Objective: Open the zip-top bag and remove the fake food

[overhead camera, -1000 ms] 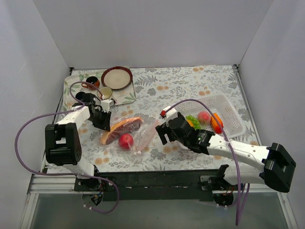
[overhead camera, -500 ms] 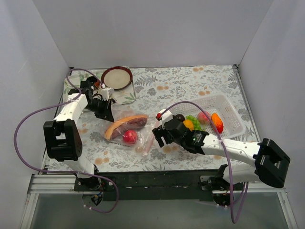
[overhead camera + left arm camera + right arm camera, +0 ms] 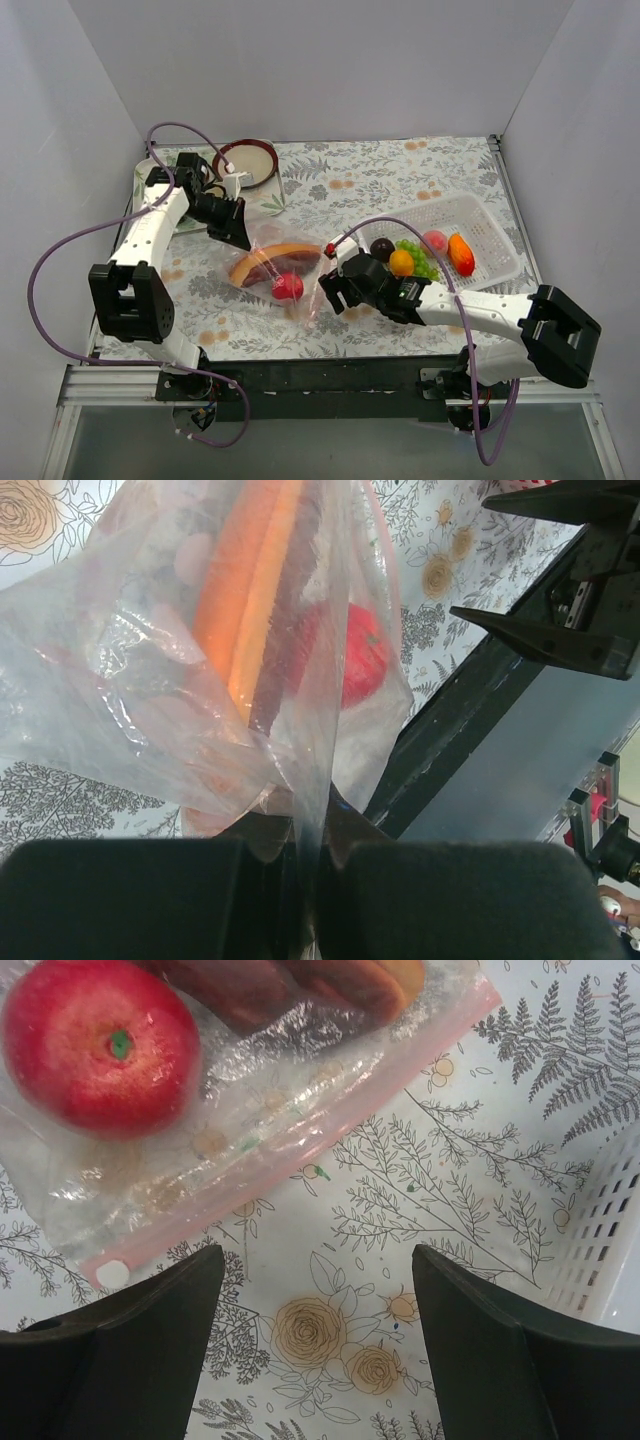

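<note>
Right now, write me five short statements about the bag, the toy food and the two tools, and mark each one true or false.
1. The left tool is shut on the bag. True.
2. The right tool grips the red apple. False: it is open and empty, above the table beside the pink zip strip.
3. The red apple lies in the basket. False: it is inside the bag.
4. Green grapes sit in the basket. True.
5. A long orange piece is inside the bag. True.
</note>
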